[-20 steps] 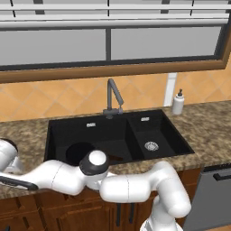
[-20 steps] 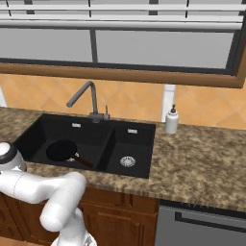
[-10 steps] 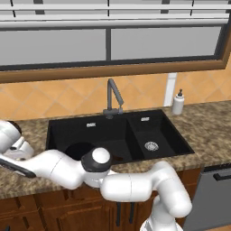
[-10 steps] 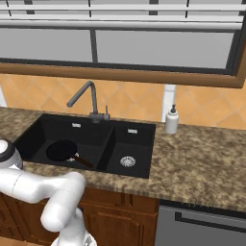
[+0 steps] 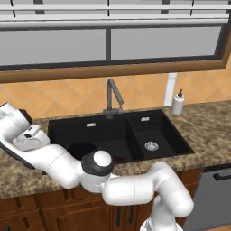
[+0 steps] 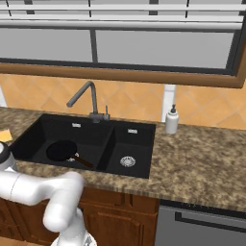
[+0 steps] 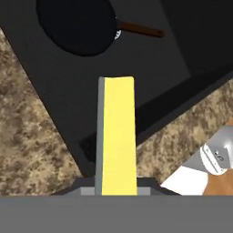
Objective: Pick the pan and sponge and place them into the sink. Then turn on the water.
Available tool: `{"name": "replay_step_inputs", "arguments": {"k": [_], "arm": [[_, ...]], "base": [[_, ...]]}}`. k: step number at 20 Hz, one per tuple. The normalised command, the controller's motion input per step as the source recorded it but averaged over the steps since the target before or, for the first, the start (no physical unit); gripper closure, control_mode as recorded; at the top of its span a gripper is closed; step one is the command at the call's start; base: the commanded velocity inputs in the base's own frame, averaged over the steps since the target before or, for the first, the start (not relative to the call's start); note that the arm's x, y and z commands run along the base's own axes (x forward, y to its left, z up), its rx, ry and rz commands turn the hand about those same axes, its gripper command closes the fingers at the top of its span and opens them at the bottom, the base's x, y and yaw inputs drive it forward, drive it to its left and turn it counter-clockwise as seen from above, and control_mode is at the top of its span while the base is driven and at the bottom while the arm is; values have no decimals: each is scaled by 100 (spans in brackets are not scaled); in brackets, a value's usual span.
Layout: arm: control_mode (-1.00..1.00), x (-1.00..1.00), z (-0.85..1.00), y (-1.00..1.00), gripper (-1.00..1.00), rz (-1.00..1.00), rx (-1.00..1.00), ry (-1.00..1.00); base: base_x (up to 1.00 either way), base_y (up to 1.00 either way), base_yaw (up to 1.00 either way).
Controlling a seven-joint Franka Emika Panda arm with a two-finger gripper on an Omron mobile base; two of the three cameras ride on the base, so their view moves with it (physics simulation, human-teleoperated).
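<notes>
My gripper [image 7: 116, 187] is shut on the sponge [image 7: 116, 136], which stands edge-on as a yellow strip with a grey face on its left side. It hangs above the sink's [image 7: 54, 86] near left corner, where black rim meets granite counter. The pan [image 7: 75, 25] lies flat in the wide basin, its brown handle [image 7: 139, 30] pointing toward the narrower basin. In the right base view the pan [image 6: 61, 150] sits at the wide basin's left, and a yellow bit of the sponge [image 6: 5, 135] shows at the left edge. The arm partly hides the pan [image 5: 81, 150] in the left base view.
A grey faucet [image 5: 113, 97] rises behind the sink [image 5: 149, 128], its spout over the wide basin. A white soap bottle [image 5: 178, 103] stands on the counter to the right. A dishwasher front [image 5: 215, 189] sits under the right counter. My own arm crosses the front rim.
The jaws have closed on the sponge. The hand has since risen from the counter left of the sink with the sponge in it. The pan has not moved.
</notes>
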Motion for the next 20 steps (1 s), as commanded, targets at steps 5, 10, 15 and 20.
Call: {"name": "replay_step_inputs", "arguments": {"k": [5, 10, 15, 20], "arm": [[-100, 0, -8, -100, 100, -1, 6, -9], [-100, -6, -20, -98, 100, 3, 9, -19], [-100, 14, -4, -85, 100, 17, 15, -18], [-100, 26, 0, -75, 100, 27, 19, -6]], "base": [[0, 0, 0], [0, 0, 0], [0, 0, 0], [0, 0, 0]]}}
